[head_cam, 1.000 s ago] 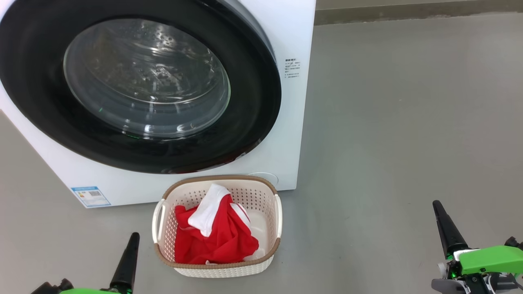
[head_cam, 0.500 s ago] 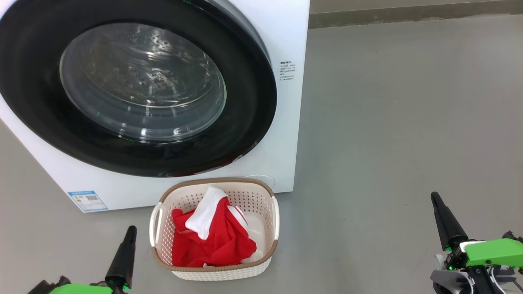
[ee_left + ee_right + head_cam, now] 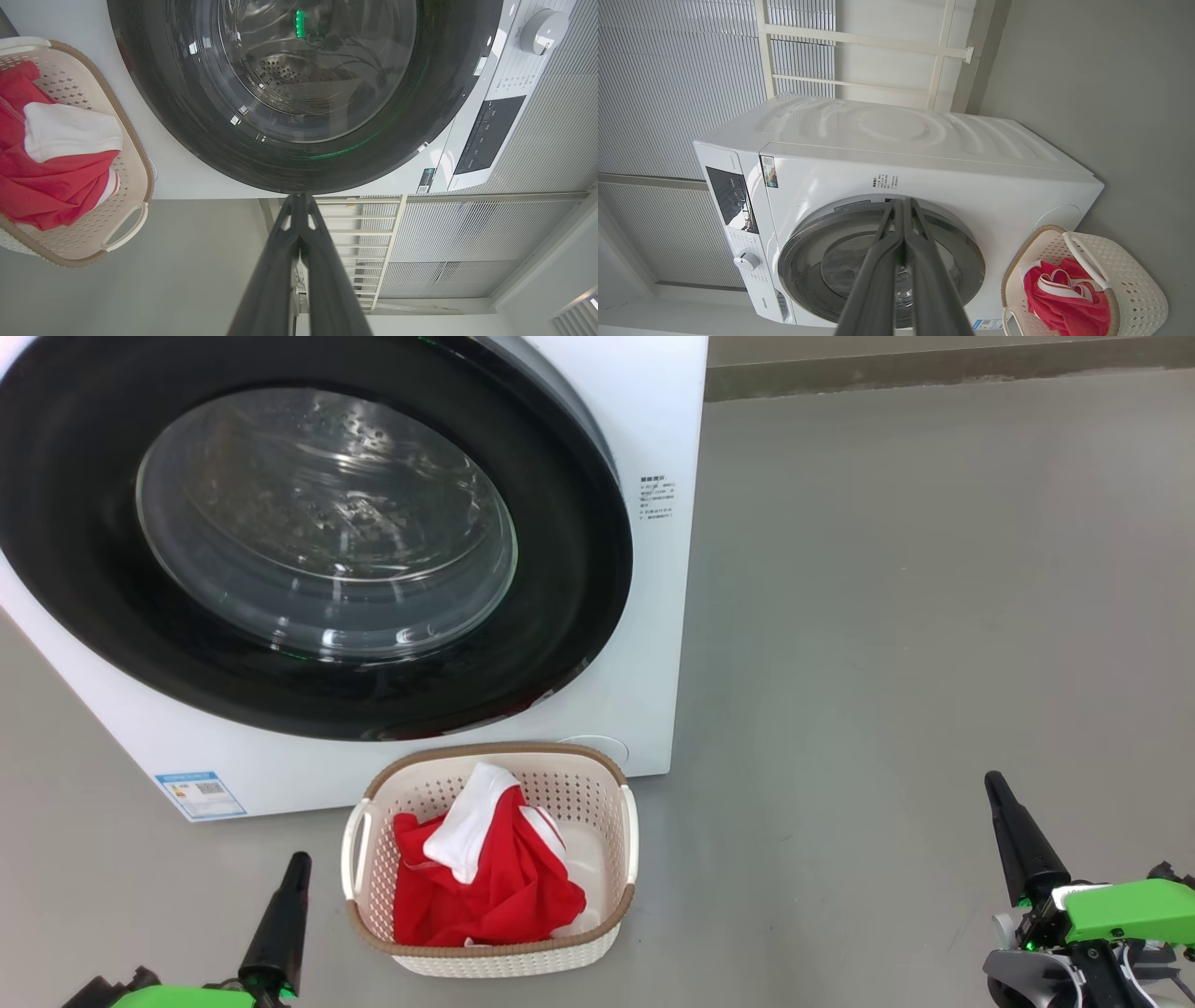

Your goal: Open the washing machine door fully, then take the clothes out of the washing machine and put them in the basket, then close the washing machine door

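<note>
The clothes (image 3: 485, 887) lie heaped in the basket (image 3: 485, 748), red fabric with a white piece on top. The basket stands on the floor (image 3: 887, 663) just in front of the washing machine (image 3: 653, 616), below the lower right of the washing machine door (image 3: 560, 644). The door looks closed against the front, and in the left wrist view the drum behind the glass looks like bare steel.

Your 2 tools are both empty with fingers pressed together. The left gripper (image 3: 297, 873) is near the basket's left handle, and the right gripper (image 3: 999, 798) is well apart on the other side.

Watch 3 things:
1. You cannot tell from these views whether the latch has caught. If it has not, the door could drift open and undo the last step.
2. I cannot make out the small grey cloth. If it is still in the drum, the job is short by 1 item.
3. A careless swing of the left arm or a turn of the base could knock the basket.

Compared with 1 second ago, the whole picture has slid a little left and down, which is the camera moving, not the machine or basket. Both grippers sit slightly higher in the frame, and I cannot separate that from the camera's move. Against half a second ago, nothing differs.
</note>
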{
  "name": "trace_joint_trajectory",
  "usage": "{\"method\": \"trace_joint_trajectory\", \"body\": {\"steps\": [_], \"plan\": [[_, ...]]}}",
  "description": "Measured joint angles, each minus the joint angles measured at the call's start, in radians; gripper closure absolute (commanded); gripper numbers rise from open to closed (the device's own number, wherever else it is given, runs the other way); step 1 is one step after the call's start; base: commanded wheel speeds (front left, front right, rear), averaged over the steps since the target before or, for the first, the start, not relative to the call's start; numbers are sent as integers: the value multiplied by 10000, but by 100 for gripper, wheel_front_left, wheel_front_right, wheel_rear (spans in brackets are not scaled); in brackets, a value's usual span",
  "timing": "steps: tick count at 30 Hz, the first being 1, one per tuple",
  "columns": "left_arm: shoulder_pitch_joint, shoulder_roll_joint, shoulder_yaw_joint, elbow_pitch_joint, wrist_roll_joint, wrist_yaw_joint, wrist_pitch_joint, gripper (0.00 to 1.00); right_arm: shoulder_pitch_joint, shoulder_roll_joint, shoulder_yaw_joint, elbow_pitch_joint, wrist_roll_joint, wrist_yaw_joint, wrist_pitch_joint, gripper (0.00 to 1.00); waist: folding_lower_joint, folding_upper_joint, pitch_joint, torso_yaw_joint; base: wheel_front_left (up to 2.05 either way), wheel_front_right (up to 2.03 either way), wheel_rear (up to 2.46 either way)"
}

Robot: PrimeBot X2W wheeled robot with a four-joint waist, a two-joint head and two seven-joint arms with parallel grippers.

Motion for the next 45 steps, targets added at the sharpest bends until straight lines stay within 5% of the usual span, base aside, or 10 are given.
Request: {"method": "trace_joint_trajectory", "body": {"steps": [45], "plan": [[0, -21, 82, 0, 6, 0, 84, 100, 0, 0, 4, -2, 0, 0, 0, 100, 0, 0, 0, 1, 0, 0, 0]]}}
